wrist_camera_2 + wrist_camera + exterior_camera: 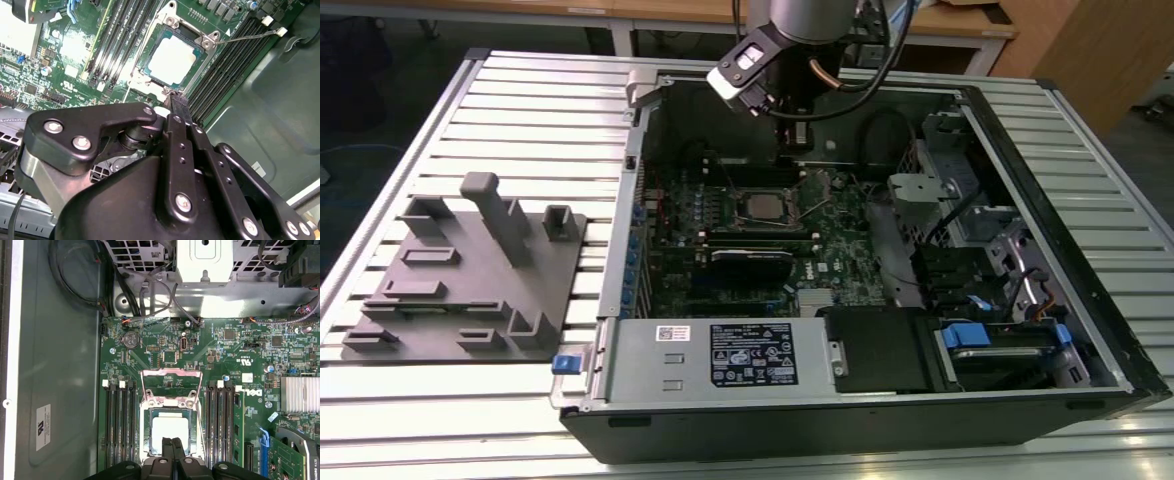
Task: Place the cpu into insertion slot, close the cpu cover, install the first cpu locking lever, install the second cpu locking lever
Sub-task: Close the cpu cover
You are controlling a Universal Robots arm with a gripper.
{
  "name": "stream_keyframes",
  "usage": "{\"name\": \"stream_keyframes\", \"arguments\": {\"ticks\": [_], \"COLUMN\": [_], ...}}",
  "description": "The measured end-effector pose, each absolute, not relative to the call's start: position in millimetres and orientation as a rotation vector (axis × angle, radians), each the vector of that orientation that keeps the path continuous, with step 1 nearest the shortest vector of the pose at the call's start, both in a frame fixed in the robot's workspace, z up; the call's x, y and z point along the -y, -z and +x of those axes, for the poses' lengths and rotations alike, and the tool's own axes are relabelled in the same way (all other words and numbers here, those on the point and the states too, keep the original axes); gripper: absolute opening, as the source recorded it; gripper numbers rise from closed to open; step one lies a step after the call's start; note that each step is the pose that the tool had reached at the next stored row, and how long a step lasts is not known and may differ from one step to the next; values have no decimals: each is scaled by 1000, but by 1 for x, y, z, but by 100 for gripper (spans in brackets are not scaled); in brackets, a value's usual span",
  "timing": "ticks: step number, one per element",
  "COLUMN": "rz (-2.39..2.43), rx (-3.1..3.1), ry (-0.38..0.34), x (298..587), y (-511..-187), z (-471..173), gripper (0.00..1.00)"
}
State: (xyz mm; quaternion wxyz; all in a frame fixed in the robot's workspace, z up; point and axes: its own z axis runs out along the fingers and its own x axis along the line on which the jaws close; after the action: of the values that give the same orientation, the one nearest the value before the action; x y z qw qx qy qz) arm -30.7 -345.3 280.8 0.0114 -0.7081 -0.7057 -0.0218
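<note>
The cpu (170,432) (172,60), pale and square, lies flat in the insertion slot (766,207) on the green motherboard inside the open case. The silvery cpu cover (145,82) lies around the chip's face. A thin wire lever (170,372) (250,35) stands off the socket at one side. In both wrist views my gripper (172,441) (176,97) hangs above the socket's edge, its two black fingers pressed together with nothing between them. The exterior view shows the gripper (797,135) above the far part of the case.
Long black memory slots (117,425) flank the socket on both sides. A finned heatsink (300,395), cables (150,295) and a metal drive cage (947,170) crowd the case. A grey fixture plate (467,280) sits on the slatted table at the exterior view's left.
</note>
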Motion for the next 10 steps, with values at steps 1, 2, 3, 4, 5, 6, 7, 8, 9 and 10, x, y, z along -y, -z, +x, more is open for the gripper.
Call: {"name": "stream_keyframes", "arguments": {"ticks": [1,2,3,4,5,6,7,8,9,10], "rz": [-2208,-2208,-2208,-2208,-2208,-2208,-2208,-2208,-2208,-2208], "rx": [2201,2201,2201,2201,2201,2201,2201,2201,2201,2201], "ry": [68,68,68,68,68,68,68,68,68,68], "x": [345,345,345,345,345,345,345,345,345,345], "y": [-281,-281,-281,-281,-281,-281,-281,-281,-281,-281], "z": [-31,-30,-25,-25,-25,-25,-25,-25,-25,-25], "gripper": [11,11,11,11,11,11,11,11,11,11]}}
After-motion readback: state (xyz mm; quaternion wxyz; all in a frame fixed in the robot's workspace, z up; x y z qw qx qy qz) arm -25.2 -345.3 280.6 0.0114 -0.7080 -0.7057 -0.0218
